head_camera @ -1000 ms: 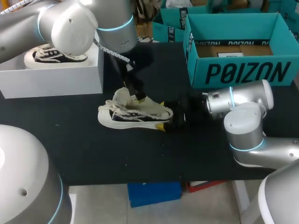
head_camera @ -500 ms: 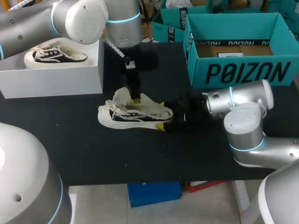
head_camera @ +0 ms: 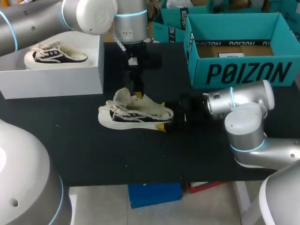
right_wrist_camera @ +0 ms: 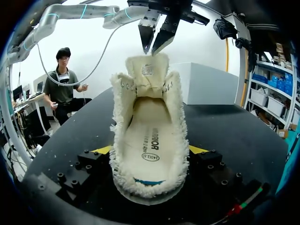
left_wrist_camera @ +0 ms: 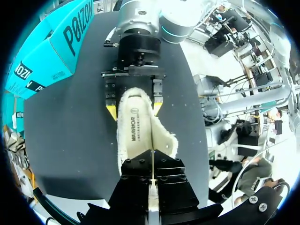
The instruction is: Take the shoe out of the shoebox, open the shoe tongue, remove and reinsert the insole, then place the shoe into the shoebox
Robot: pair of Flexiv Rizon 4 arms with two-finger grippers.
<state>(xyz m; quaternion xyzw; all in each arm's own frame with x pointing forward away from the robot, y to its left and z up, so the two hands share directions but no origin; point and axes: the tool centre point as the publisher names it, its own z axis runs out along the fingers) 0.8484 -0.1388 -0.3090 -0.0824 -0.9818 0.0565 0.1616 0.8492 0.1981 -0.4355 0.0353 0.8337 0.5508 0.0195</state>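
Cream shoe (head_camera: 135, 115) sits upright on the black counter (head_camera: 93, 154), well apart from the teal shoebox (head_camera: 239, 51). Right gripper (right_wrist_camera: 151, 151) clamps the heel, a yellow tip on each side. Head view hides part of the interior. Left wrist view looks straight down on the insole (left_wrist_camera: 138, 127). Right wrist view shows the raised tongue (right_wrist_camera: 149, 70) with the left gripper (right_wrist_camera: 154, 47) just above it, nearly closed.

**Robot lab, shoe test bench**

I'm driving two grey arms, the left arm (head_camera: 37, 23) and the right arm (head_camera: 248, 126), which come in over a bare black table (head_camera: 93, 154). Teal shoeboxes (head_camera: 239, 47) sit at the far edge and a white box (head_camera: 51, 77) at the left. It's a staged rig.
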